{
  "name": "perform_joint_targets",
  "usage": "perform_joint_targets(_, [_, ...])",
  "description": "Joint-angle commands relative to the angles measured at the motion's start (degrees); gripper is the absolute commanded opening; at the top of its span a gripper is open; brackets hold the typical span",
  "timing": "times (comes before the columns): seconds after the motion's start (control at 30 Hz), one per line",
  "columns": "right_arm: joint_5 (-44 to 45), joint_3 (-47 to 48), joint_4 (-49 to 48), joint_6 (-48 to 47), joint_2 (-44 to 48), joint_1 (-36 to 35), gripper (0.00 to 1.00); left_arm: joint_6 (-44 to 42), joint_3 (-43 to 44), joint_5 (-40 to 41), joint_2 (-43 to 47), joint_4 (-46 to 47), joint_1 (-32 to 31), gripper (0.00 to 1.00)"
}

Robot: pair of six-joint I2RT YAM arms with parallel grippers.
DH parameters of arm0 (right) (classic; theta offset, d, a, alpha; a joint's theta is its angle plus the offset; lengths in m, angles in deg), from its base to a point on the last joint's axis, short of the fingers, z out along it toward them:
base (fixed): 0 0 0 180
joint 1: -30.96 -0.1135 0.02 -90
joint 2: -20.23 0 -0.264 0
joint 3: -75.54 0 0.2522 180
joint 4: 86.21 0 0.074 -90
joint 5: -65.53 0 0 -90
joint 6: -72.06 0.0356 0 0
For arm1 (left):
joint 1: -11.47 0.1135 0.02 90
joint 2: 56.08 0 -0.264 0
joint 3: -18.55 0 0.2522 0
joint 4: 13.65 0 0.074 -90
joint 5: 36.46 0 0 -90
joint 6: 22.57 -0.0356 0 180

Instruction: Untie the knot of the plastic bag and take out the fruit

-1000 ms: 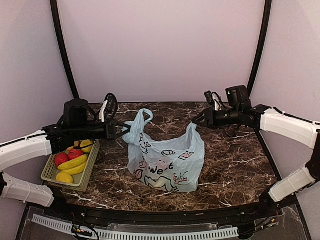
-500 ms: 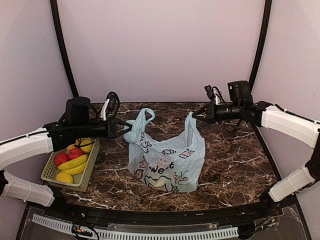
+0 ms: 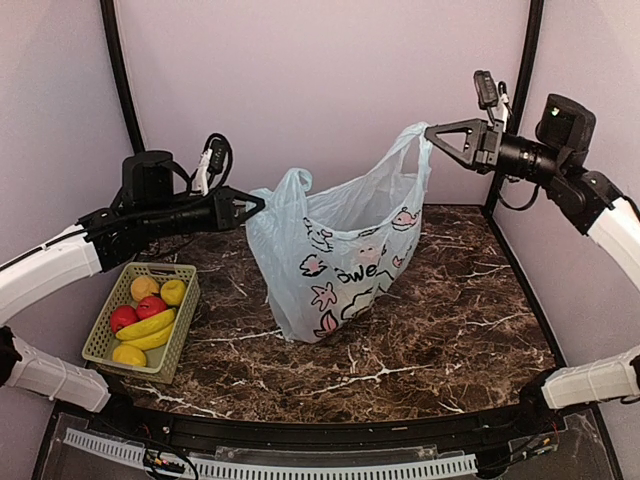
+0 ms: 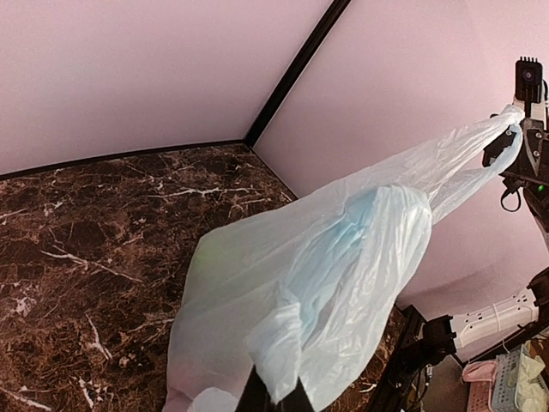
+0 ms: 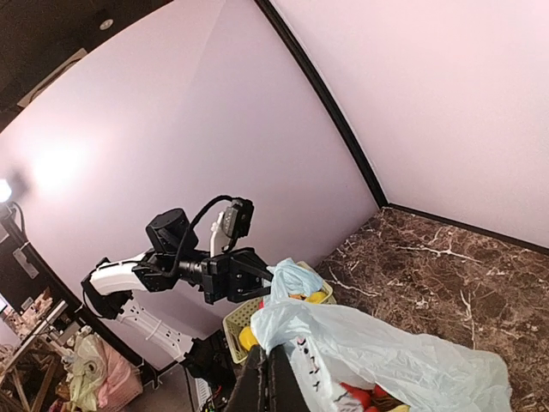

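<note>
The plastic bag [image 3: 340, 260] stands mid-way on the table [image 3: 450, 330], strung between the left gripper [image 3: 260, 204] at 9 o'clock and the right gripper [image 3: 429, 129] at 2 o'clock. A basket [image 3: 186, 325] of bananas [image 3: 148, 325] sits at 8 o'clock.

- Bag [image 3: 340, 250]: thin, translucent pale blue-green plastic film, crinkled, with a soft sheen and a dark-outlined print.
- Bench [image 3: 450, 320]: dark brown marble-look top with white veins, smooth and glossy.
- Basket [image 3: 186, 330]: pale green plastic lattice, matt.
- Apples [image 3: 150, 307] and bananas [image 3: 148, 325]: smooth skins, slightly shiny.
- Left arm [image 3: 45, 275] and right arm [image 3: 620, 230]: smooth white plastic shells, lightly glossy; the black parts near the wrists are matt.
- Walls [image 3: 320, 90]: plain, pale, matt.
</note>
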Motion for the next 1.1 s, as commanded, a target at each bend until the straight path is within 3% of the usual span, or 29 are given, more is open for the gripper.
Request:
perform_joint_targets(0.0, [-1.81,-5.89,-2.59,0.94,2.37,0.22,0.0,0.03,-2.73,1.92,0.86,1.34,0.52,0.01])
perform_joint_targets(0.2, [-4.48,-16.91,-5.79,2.7,5.98,0.12,0.0,-1.19,-7.65,-0.27,2.84,3.21,0.53,0.04])
perform_joint_targets(0.27, [-4.49,-19.36,-5.89,2.87,7.08,0.12,0.0,-1.91,-7.74,-0.39,3.27,1.53,0.52,0.11])
perform_joint_targets(0.37, [-4.58,-21.6,-5.88,2.77,8.49,0.12,0.0,-3.1,-5.81,-1.52,4.03,-0.1,0.53,0.34])
perform_joint_targets(0.5, [-4.38,-22.51,-5.79,2.53,9.65,0.12,0.0,-4.35,0.16,0.38,4.07,-4.22,0.21,0.48])
perform_joint_targets(0.77, [-3.76,-23.2,-5.71,1.81,9.62,0.12,0.0,-7.08,15.46,9.38,-5.07,-14.03,-10.47,0.57])
perform_joint_targets(1.07, [-3.7,-23.61,-5.44,0.95,8.99,0.12,0.0,-8.46,25.03,6.44,-14.94,-18.95,-17.25,0.61])
